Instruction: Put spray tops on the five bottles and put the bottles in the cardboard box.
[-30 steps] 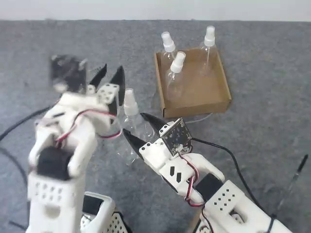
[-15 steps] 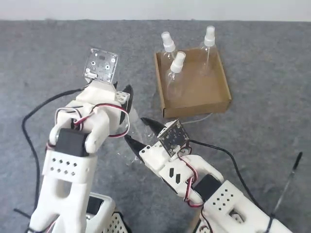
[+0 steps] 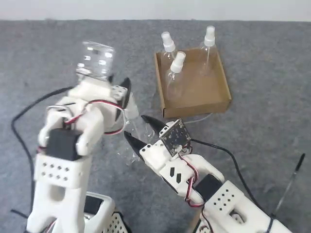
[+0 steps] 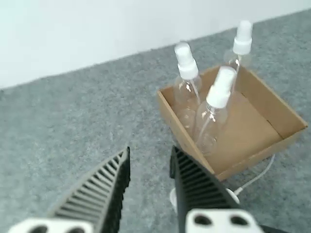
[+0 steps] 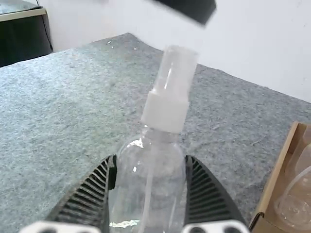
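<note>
The left arm has edged downward, its left pincer (image 4: 149,155) open above the desk, while the right pincer (image 5: 150,162) clamps the capped bottle (image 5: 154,145) at frame centre; capping seems finished, so the next move is probably lifting it into the cardboard box (image 3: 195,108), upper right.

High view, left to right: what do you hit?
left arm → bottle → box → black stick
</note>
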You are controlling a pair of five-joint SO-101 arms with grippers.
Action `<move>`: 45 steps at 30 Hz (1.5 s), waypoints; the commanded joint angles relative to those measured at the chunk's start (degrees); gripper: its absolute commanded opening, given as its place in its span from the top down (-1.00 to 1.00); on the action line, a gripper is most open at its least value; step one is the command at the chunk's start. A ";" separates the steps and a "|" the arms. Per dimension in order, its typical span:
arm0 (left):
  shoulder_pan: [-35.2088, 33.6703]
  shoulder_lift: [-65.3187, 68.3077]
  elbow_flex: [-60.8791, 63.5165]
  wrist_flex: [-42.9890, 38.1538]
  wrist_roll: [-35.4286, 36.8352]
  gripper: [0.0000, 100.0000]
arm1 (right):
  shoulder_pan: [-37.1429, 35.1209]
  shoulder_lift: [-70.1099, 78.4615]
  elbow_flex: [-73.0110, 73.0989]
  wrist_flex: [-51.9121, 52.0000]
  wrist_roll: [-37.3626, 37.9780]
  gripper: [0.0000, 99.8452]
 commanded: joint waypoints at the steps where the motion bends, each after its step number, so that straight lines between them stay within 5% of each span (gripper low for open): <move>1: -2.99 -0.26 -7.87 5.89 0.79 0.69 | 0.66 -1.89 -1.49 -0.31 -0.70 0.99; 6: -4.66 -7.82 -0.31 4.48 4.13 0.68 | 4.62 -2.07 -3.60 2.68 -0.70 0.99; 17: 3.34 -31.91 38.11 -14.68 3.96 0.67 | 12.97 -1.36 -18.46 15.25 -0.70 0.99; 23: 7.65 -39.82 43.47 -14.77 3.96 0.45 | 13.05 4.97 -27.69 18.07 -0.70 0.99; 30: 8.26 -41.85 46.99 -16.53 3.78 0.44 | 12.35 16.92 -39.47 21.32 -0.70 0.99; 37: 7.82 -41.85 49.54 -19.87 1.76 0.44 | 10.59 13.32 -46.77 36.26 -0.70 0.99; 45: 7.82 -41.85 49.71 -19.87 1.58 0.44 | 10.77 9.10 -46.86 41.71 -0.53 0.99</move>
